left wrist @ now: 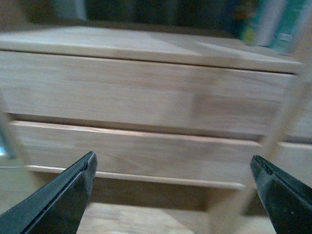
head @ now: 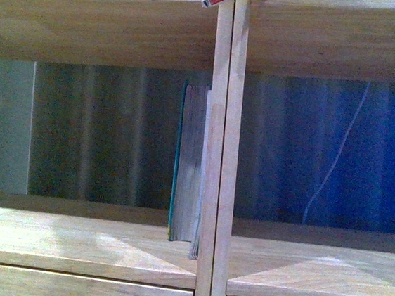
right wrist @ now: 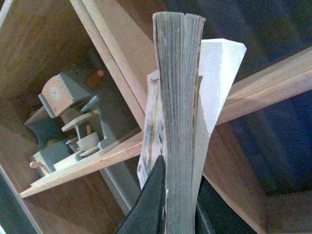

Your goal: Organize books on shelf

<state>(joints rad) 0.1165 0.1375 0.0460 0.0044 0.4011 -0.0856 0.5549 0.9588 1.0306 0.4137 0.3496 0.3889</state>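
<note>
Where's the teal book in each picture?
Front view: the teal book stands upright in the left cubby, near the middle post.
Left wrist view: blurry, but probably the teal shape standing on the board above the drawers.
Right wrist view: no teal shows; the right pincer grips a grey-paged book.
Shared landmark: the middle post.

Free room left of teal book [head: 188, 162]
</note>
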